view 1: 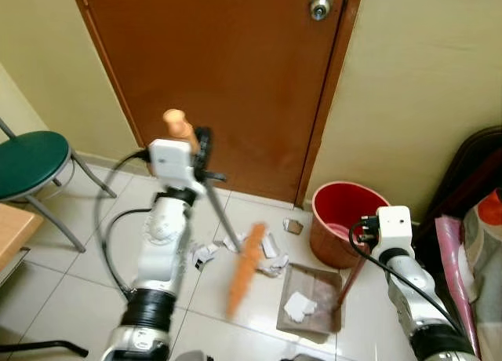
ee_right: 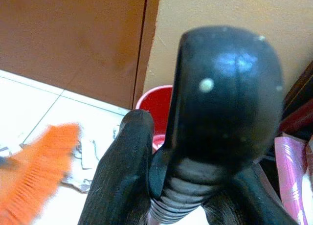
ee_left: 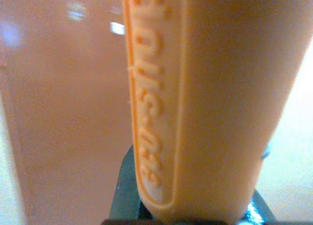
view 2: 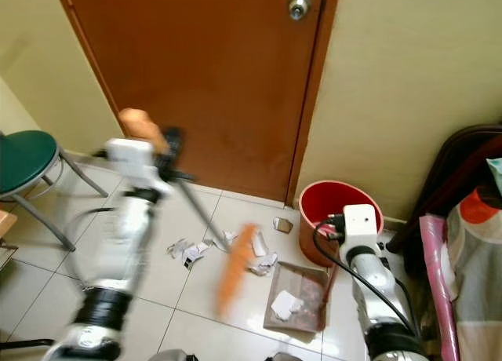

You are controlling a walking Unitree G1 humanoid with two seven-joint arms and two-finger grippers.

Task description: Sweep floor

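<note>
- Our left gripper [view 1: 194, 145] is raised in front of the brown door [view 1: 212, 71], clamped on the orange grip at the top of the broom [view 1: 245, 268]. In the left wrist view that grip [ee_left: 205, 102] sits right against the camera with raised lettering down its side, and a dark finger [ee_left: 128, 195] shows beside its base.
- From the grip a thin grey shaft slants down to the orange brush head, which is blurred and lies over the floor tiles [view 1: 86, 290] just beside the near edge of the dustpan [view 1: 310, 302].
- Our right gripper [view 1: 362, 237] is lower, near the red bucket [view 1: 345, 220], closed around the black knobbed top of the dustpan's handle [ee_right: 222, 112]; in the right wrist view one black finger [ee_right: 122, 176] presses against the ribbed neck below the knob.
- The handle drops as a dark red rod to the dustpan, which rests flat on the tiles in front of the bucket with a white crumpled paper [view 1: 299, 306] inside it.
- More paper scraps [view 1: 205, 253] lie on the tiles between the door and the dustpan, around the brush head.
- The bucket stands in the corner where the door frame meets the yellow wall [view 1: 423, 86].
- A green stool [view 1: 31, 169] with grey legs stands at the floor's far left edge, next to a wooden surface [view 1: 14, 231].
- A pink bag [view 1: 455, 259] leans at the right edge.
</note>
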